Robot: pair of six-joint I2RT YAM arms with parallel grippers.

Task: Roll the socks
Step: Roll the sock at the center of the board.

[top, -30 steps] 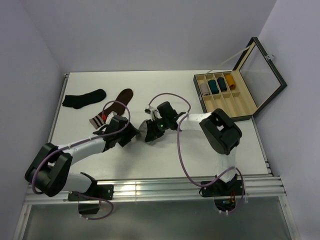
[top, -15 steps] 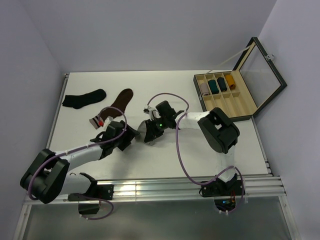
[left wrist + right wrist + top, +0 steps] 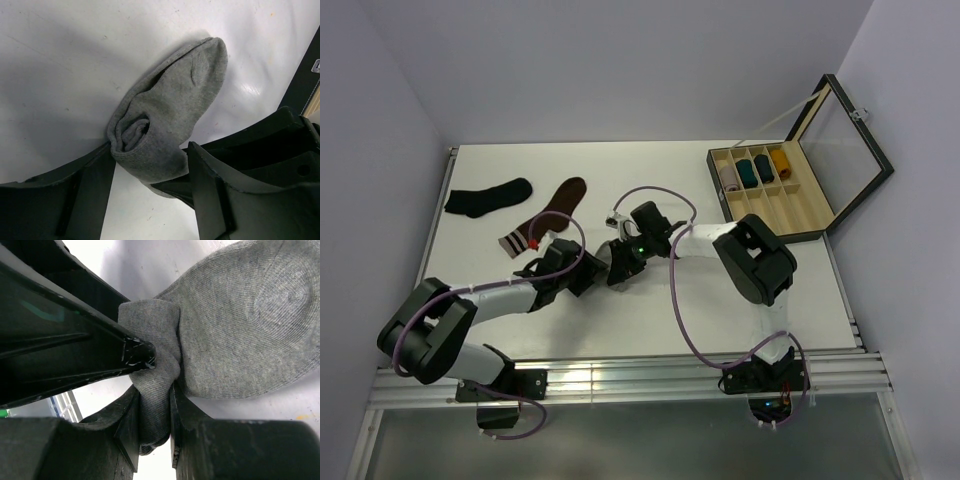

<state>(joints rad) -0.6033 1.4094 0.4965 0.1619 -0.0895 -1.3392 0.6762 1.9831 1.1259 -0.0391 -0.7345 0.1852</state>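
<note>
The light grey sock [image 3: 170,110] lies on the white table, one end rolled into a thick bundle and the toe lying flat. My left gripper [image 3: 150,150] straddles that rolled end. Its left finger [image 3: 95,185] touches the roll and a thin gap shows at the right finger [image 3: 210,190], so it is open. My right gripper [image 3: 155,415] is shut on a bunched fold of the same grey sock [image 3: 240,330]. From above, both grippers meet at the table's middle, left gripper [image 3: 590,271] and right gripper [image 3: 618,264] on either side of the sock [image 3: 604,257].
A black sock [image 3: 488,196] and a dark brown sock [image 3: 565,195] with a pale striped cuff lie at the back left. An open wooden box [image 3: 790,205] with several rolled socks in its compartments stands at the back right.
My left gripper pulled back to the left, then came in again to the right against the grey sock. The right gripper has kept its grip and barely moved.
</note>
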